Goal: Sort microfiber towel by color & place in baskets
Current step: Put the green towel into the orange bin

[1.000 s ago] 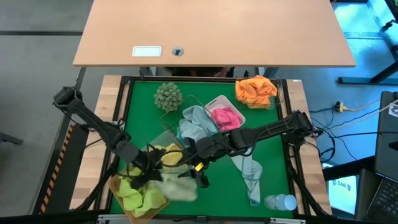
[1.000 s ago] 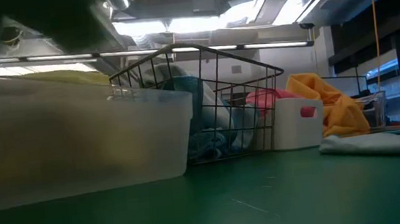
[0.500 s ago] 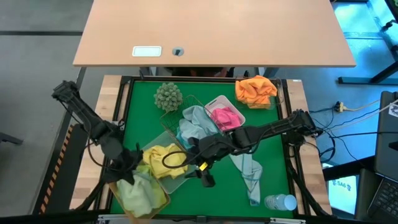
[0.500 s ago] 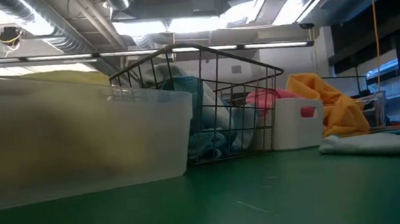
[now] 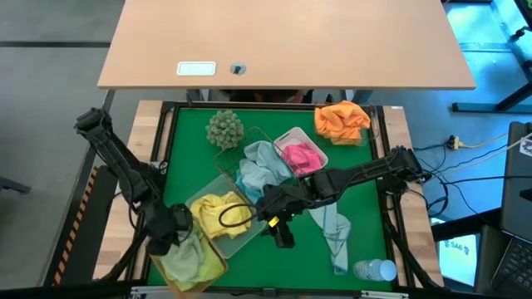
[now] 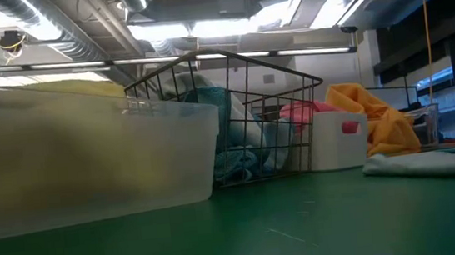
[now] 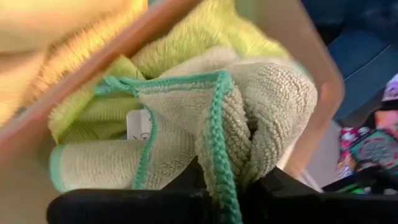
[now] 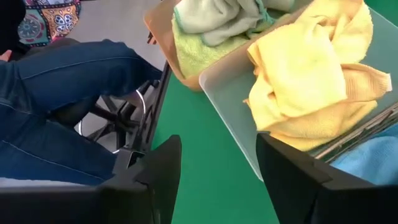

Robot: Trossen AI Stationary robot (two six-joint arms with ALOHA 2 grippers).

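Amber basket (image 5: 218, 267) at 7 o'clock on the mat, packed with lime green towels (image 5: 184, 259), crumpled. Frosted clear basket (image 5: 249, 236) touching it toward 1 o'clock, holds bunched yellow towels (image 5: 218, 212). Dark brown wire mesh basket (image 5: 239, 142) at centre, light blue towels (image 5: 259, 166) spilling over its rim. White basket (image 5: 288, 137) just beside at 1 o'clock, pink towels (image 5: 302, 157) inside. Orange towels (image 5: 342, 120) heaped at 1 o'clock corner; what holds them can't be told. One light blue towel (image 5: 332, 230) lies loose and stretched flat at 5 o'clock.
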